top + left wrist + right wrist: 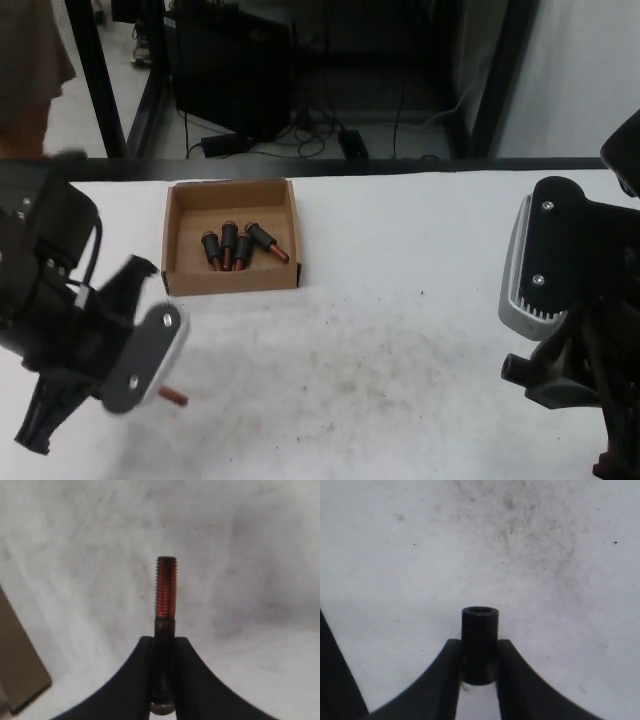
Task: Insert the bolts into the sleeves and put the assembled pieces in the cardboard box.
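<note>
Clamping a reddish bolt (165, 587) in the left gripper (164, 642), fingers closed on the shank near the head, threaded end poking out past the fingertips, over the white bench (400, 300) at the near left. Pinching a short black sleeve (480, 630) in the right gripper (479, 645), open bore facing away from the fingers, above the speckled surface on the right. Lying in the cardboard box (180, 215) farther back: a cluster of assembled pieces (232, 245), close together, well apart from both grippers.
</note>
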Controlling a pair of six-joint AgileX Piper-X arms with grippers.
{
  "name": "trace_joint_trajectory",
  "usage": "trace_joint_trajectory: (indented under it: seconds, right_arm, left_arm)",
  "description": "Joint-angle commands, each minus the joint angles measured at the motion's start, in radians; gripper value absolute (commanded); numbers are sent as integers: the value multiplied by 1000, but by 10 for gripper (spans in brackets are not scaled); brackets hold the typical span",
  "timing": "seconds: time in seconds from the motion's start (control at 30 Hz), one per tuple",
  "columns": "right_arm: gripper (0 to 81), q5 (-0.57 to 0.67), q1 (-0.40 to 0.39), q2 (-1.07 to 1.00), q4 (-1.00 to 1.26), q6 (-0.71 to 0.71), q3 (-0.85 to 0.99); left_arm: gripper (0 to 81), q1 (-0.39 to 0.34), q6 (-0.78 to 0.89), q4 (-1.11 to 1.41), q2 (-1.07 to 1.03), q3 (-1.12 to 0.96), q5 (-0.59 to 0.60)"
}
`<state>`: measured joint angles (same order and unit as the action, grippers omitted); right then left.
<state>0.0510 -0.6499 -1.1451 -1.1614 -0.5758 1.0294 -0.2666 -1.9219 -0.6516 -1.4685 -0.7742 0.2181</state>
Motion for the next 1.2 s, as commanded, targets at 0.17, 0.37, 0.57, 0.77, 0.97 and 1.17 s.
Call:
trace_joint_trajectory:
  seconds: [0.17, 0.37, 0.57, 0.77, 0.97, 1.17]
  right_arm:
    - [2, 7, 3, 9, -3, -22, -7]
    - [2, 7, 3, 9, -3, 2, -48]
    - [2, 7, 3, 9, -1, 15, -71]
    - [2, 7, 3, 9, -1, 17, -71]
    - [2, 7, 3, 9, -1, 17, -71]
    - [2, 7, 3, 9, -1, 17, -71]
  left_arm:
    - [8, -87, -437, -21, 10, 28, 44]
    - [8, -94, -604, -22, 10, 62, 90]
    - [123, -94, -615, -28, 10, 62, 90]
    - [438, -94, -615, -25, 10, 62, 99]
    - [489, -94, -571, 35, 10, 62, 99]
    - [489, -102, -324, 324, 10, 59, -45]
